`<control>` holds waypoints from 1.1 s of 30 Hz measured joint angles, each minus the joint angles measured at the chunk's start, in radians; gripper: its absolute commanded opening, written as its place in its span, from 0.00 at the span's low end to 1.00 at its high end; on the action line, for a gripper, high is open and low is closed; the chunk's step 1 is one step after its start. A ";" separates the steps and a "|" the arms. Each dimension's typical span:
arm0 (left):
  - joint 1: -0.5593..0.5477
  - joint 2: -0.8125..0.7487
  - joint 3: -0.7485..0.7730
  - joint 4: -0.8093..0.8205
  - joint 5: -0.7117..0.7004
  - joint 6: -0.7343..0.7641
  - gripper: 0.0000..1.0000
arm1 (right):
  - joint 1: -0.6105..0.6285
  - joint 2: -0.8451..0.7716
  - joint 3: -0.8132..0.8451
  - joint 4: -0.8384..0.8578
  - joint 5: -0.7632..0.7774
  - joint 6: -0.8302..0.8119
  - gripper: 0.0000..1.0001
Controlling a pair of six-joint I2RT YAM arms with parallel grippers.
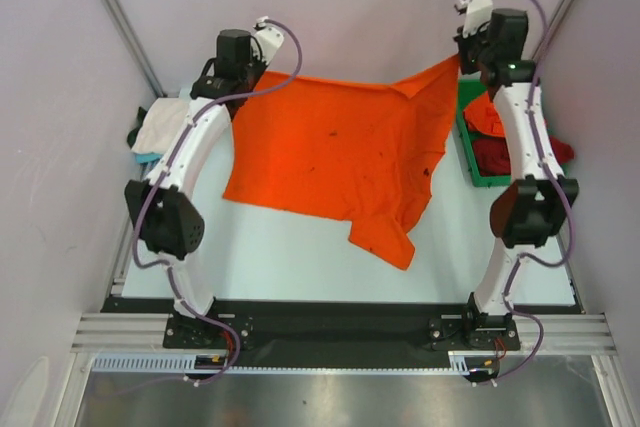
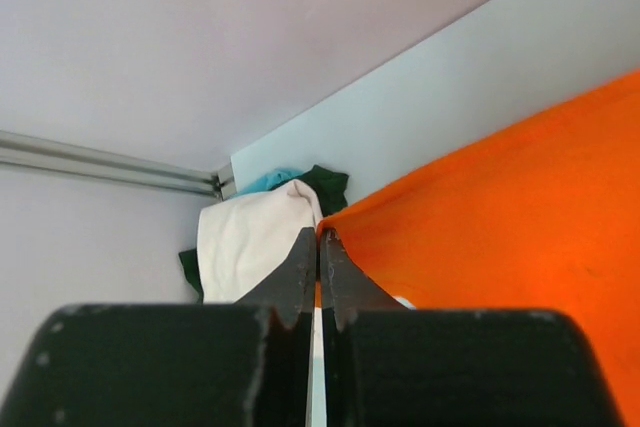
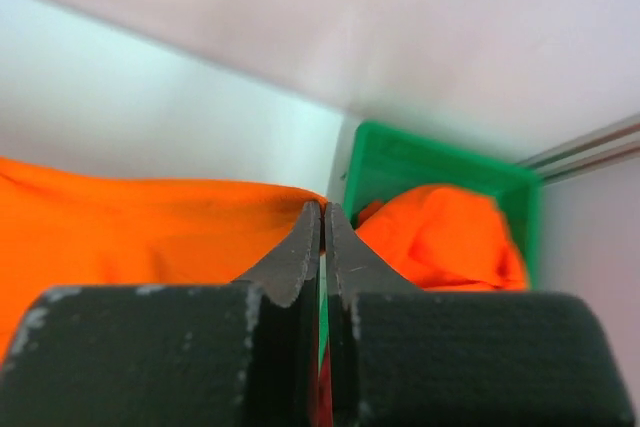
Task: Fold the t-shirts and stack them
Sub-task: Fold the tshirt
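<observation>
Bright orange t-shirt lies spread across the middle of the table, its far edge stretched between the 2 arms and its near part resting flat, with 1 sleeve pointing toward the arm bases. Small dark specks dot the cloth.

The left gripper sits at the shirt's far left corner. Its wrist view shows the 2 fingers pressed together with only a hairline gap, and the orange edge runs right up to their tips, so it pinches that corner. The right gripper is closed just as tightly on the far right corner, which rises off the table in a peak up to it.

Just left of the left arm, a white t-shirt lies crumpled at the table's edge on top of some teal cloth and dark cloth.

On the right side, partly hidden by the right arm, a green bin holds another orange shirt bunched at its far end and a dark red t-shirt nearer the bases.
</observation>
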 measured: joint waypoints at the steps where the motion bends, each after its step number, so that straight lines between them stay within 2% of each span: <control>1: -0.028 -0.055 -0.026 -0.004 -0.008 -0.003 0.00 | 0.000 -0.052 -0.004 -0.012 -0.003 0.006 0.00; 7: -0.169 -0.377 -0.160 -0.055 -0.026 -0.006 0.00 | 0.001 -0.372 -0.036 -0.075 -0.003 0.022 0.00; 14: -0.145 -0.740 -0.188 -0.072 -0.021 0.035 0.01 | 0.002 -0.743 -0.048 -0.195 0.043 -0.009 0.00; 19: -0.112 -0.946 -0.163 -0.126 0.060 0.038 0.00 | 0.002 -0.939 -0.003 -0.306 0.085 -0.029 0.00; 23: -0.087 -1.024 -0.120 -0.163 0.135 0.039 0.00 | 0.000 -1.030 0.094 -0.343 0.120 -0.034 0.00; 27: -0.076 -1.013 -0.031 -0.183 0.193 0.050 0.00 | -0.016 -1.057 0.167 -0.327 0.142 -0.054 0.00; 30: -0.074 -1.001 -0.006 -0.183 0.215 0.068 0.01 | -0.016 -1.047 0.153 -0.299 0.150 -0.085 0.00; 33: -0.072 -1.001 -0.073 -0.174 0.215 0.101 0.01 | -0.016 -1.034 0.047 -0.240 0.150 -0.115 0.00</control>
